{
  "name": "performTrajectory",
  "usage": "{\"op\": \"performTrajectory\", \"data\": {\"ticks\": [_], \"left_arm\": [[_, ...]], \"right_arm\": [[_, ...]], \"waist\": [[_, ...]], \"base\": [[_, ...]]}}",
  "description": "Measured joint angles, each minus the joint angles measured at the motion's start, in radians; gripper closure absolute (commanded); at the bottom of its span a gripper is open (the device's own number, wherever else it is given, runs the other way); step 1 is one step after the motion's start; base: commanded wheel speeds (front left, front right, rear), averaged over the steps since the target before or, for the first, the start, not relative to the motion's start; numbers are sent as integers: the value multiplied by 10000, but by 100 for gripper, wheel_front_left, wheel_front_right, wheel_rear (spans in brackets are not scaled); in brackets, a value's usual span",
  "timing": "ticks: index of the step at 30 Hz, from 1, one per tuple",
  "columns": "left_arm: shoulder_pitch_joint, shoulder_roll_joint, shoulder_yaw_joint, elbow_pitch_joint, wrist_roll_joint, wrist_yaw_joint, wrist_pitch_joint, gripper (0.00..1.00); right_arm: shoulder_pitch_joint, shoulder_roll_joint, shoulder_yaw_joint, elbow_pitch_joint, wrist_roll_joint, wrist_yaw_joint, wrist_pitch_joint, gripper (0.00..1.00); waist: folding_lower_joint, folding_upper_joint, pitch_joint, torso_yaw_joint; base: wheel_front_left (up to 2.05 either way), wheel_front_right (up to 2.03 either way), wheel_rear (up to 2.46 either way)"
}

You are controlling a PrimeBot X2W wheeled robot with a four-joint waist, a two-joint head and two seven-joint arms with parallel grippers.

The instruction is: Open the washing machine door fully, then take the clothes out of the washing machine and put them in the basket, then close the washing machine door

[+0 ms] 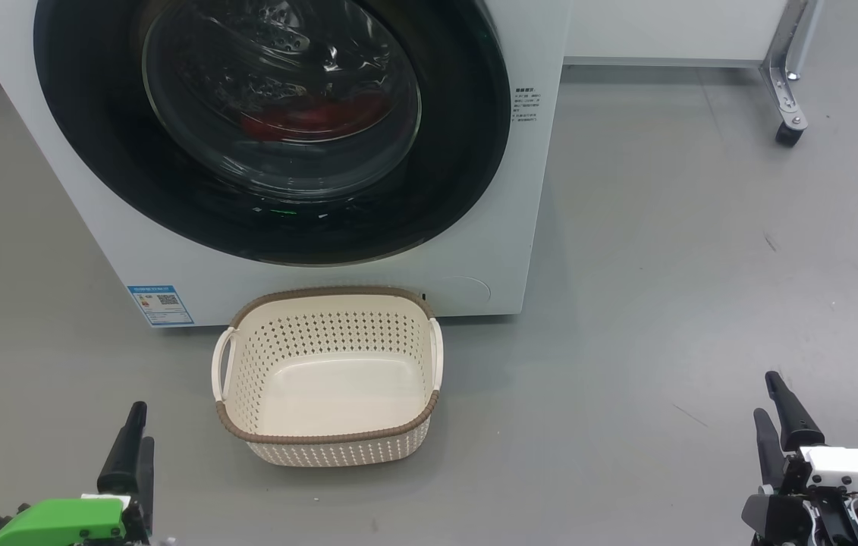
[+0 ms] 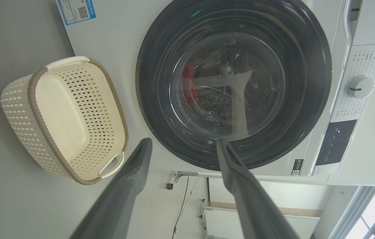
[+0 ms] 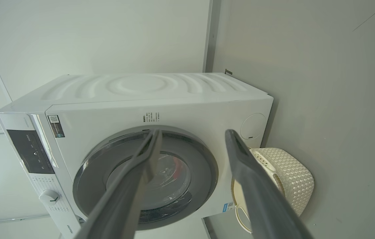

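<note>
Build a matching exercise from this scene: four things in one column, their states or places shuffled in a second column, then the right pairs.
Column one
1. washing machine door
2. clothes
3. basket
4. left end effector

Column two
a. empty, on the floor
b. open, holding nothing
c. shut
d. inside the washing machine

Pairs: 1-c, 2-d, 3-a, 4-b
</note>
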Motion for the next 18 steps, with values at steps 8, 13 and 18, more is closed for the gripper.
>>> {"op": "performTrajectory", "data": {"ticks": [8,13,18], "left_arm": [[-19,2,-77,-67,38,0,-203,0],[-93,19,-203,-167,550,0,-387,0],[-201,178,-403,-213,1154,0,-665,0]], "right_arm": [[-23,-8,10,-63,-194,0,-184,0],[-52,-98,63,-107,-493,0,-433,0],[-99,-316,253,-157,-1149,0,-652,0]], "waist": [[0,0,3,-1],[0,0,4,0],[0,0,6,-3]], "base": [[0,0,0],[0,0,0],[0,0,0]]}}
